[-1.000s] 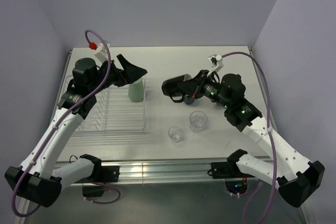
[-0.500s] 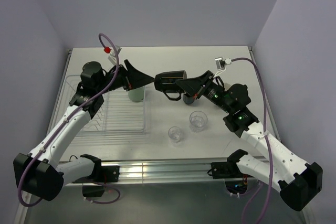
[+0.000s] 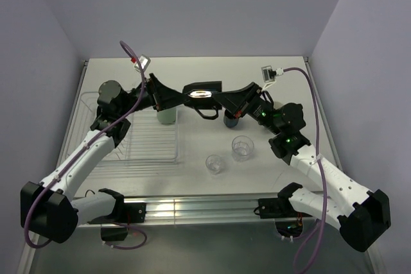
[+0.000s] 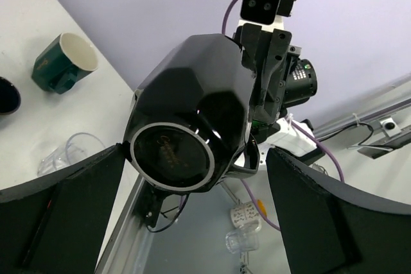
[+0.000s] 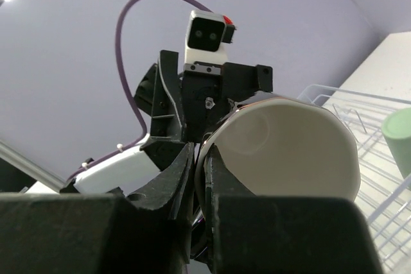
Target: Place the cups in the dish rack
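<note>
- While the right gripper [image 5: 200, 162] is pinching the mug's [image 4: 192, 113] rim, it is offering the base to the left gripper [image 3: 182, 96].
- That one is gaping wide just before the mug, probably for carrying it to the rack [image 3: 151, 140] below.

Right gripper [image 3: 218, 97], clamped on the rim of the black mug [image 3: 201, 90], now holds it higher and further left than before. Left gripper [image 3: 174, 95] now sits further right, beyond the dish rack [image 3: 151, 140]. Its spread jaws flank the mug's base.
</note>
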Robot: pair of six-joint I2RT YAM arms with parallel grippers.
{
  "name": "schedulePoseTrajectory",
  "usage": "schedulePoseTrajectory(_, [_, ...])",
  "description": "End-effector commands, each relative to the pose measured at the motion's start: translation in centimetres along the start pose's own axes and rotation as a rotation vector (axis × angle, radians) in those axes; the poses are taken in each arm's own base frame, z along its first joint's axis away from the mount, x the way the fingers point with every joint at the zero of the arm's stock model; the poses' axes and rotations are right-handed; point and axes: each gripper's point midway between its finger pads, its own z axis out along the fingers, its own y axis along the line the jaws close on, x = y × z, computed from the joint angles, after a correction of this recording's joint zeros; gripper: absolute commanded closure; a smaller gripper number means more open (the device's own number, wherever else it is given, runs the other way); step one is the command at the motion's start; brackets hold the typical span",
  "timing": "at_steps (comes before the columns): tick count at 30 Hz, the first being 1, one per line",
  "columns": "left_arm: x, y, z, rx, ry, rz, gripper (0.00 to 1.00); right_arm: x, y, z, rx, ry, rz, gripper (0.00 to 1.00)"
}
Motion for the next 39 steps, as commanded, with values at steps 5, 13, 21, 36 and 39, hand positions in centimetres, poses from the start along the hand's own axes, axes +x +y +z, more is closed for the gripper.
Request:
schedulePoseTrajectory(5, [0.4,-2.3,1.1,0.101,0.012,0.022,0.01,-2.6,5.7,-0.1,-0.21,-0.098,-0.066,1.0])
schedulePoseTrajectory(13, [0.2,-2.5,1.8,0.115,-0.004,0.015,0.01,-1.8,5.5,0.4,-0.211,-0.077,-0.056,1.0])
schedulePoseTrajectory(21, [-0.1,-2.3,2.0,0.115,-0.022,0.008,0.01,-1.0,5.3,0.7,-0.21,-0.061,-0.061,1.0])
schedulePoseTrajectory(36, [1.1,-2.2,1.8,0.154,0.006,-0.023,0.62,-0.1,3.7,1.7,-0.157,-0.049,-0.082,1.0])
schedulePoseTrajectory(39, [1.1,-2.3,1.6,0.153,0.005,-0.023,0.94,-0.1,3.1,1.9,-0.124,-0.052,-0.097,1.0])
